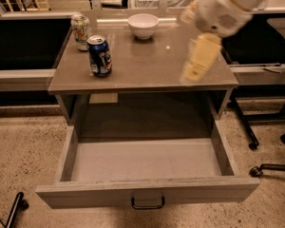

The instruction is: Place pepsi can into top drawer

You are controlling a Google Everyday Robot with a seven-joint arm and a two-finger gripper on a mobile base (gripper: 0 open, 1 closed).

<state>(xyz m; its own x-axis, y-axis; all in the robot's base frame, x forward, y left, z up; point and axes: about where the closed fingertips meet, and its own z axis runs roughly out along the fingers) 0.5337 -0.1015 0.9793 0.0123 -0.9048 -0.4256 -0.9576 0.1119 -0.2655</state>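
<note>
Over right part of bench (147, 75): hand (192, 68), raised above top, well apart from pepsi can (99, 56); spread wide. On bench front left: pepsi can upright, just in front of pale can (80, 31). At back middle: white bowl (143, 25). Below bench: top drawer (147, 191) pulled out, dark handle (147, 204) on front.
</note>
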